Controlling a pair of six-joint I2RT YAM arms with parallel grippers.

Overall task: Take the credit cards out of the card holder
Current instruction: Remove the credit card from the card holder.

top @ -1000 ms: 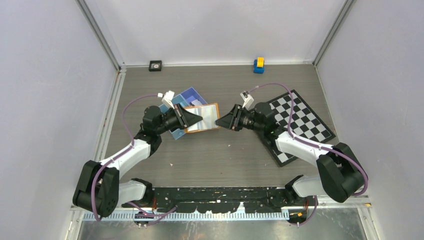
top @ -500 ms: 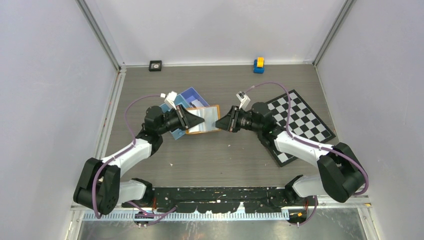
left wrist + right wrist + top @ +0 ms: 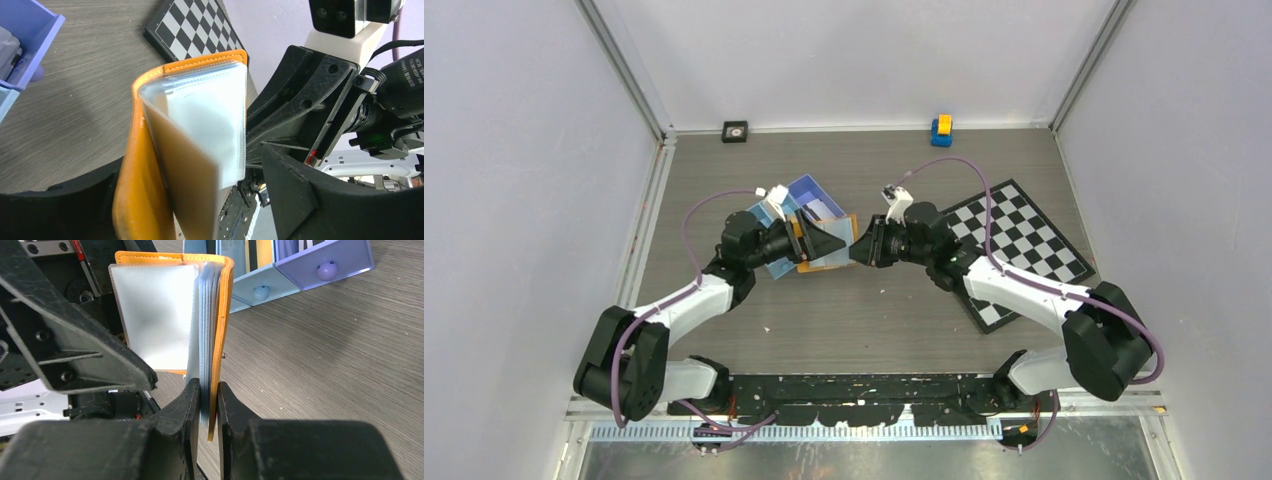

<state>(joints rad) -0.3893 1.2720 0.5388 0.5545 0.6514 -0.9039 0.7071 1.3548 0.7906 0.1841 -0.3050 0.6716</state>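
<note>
**Top external view**
- Left pincer (image 3: 832, 240): reaches in from the left, over the card holder (image 3: 824, 262). The jaw gap cannot be read from above.
- Right pincer (image 3: 864, 248): reaches in from the right and meets the holder's right edge, close against the left pincer.
- Card holder position: mid-table (image 3: 874, 310), between the two pincers. It is just beside the blue tray (image 3: 809, 195) and left of the checkerboard (image 3: 1024, 250).

**Left wrist view**
- Left pincer (image 3: 190, 210): jaws stand wide apart and clamp nothing.
- Fingers (image 3: 325, 200): one sits at each lower corner of the frame, with the holder standing on edge between them. Background shows through the gap on the right-hand side. Contact on the other side cannot be told.
- Card holder: partly unfolded. The orange cover curves down the left, and the clear sleeves (image 3: 205, 115) fan out from it.
- Right pincer: its black body sits directly behind the holder's far edge.

**Right wrist view**
- Right pincer (image 3: 207, 410): jaws nearly closed.
- Grip: the jaws clamp the orange cover and the stack of sleeves at the holder's lower edge. One finger presses on each face.
- Card holder: upright and raised off the wood surface, with one pale leaf swung out to the left.
- Credit cards: cannot be told apart from the sleeves.
- Left pincer: one finger lies close beside the pale leaf.
- Blue tray: behind the holder.
</note>
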